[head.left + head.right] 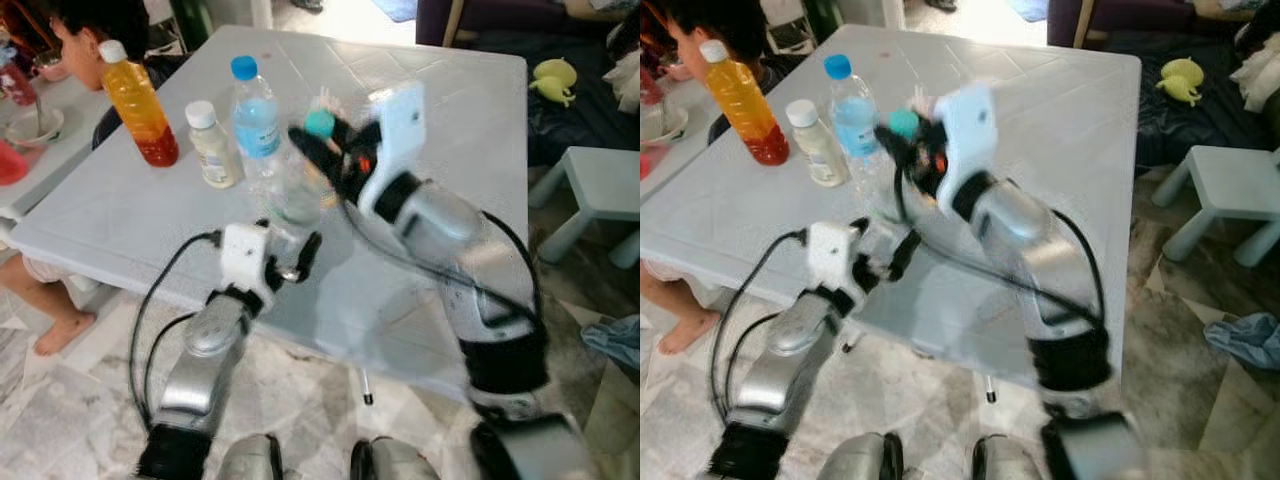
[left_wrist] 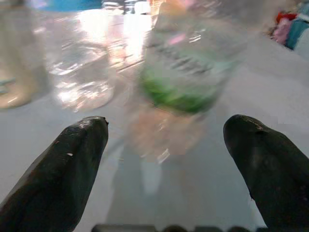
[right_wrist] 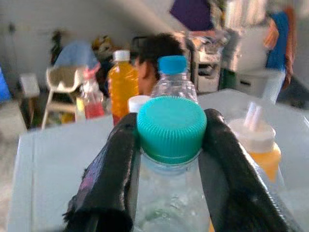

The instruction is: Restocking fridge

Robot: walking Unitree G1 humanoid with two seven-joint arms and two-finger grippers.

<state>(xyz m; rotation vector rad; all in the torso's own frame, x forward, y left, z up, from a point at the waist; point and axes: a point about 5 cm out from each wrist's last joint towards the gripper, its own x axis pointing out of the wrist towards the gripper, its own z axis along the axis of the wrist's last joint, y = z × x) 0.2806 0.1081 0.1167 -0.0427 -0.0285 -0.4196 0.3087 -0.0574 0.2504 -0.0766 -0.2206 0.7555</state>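
while gripped at its teal cap by the right pincer (image 3: 170, 145), clear bottle (image 3: 170, 203) between the splayed left pincer (image 2: 166, 140)

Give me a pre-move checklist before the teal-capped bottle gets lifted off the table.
1. Right tool closed on the teal-capped bottle: ok, one finger on each side of the cap.
2. Grip depth: not ok, the fingers hold at the cap and neck, not the body.
3. Left tool ready to support: ok, open, the bottle's base between and beyond its fingers.
4. Neighbours apart: cannot tell, the blue-capped bottle stands very close behind and the view is blurred.
5. White-capped bottle and orange bottle away from the lift: ok, further to the robot's left.
6. Person at the table's far left corner: ok, away from both arms.
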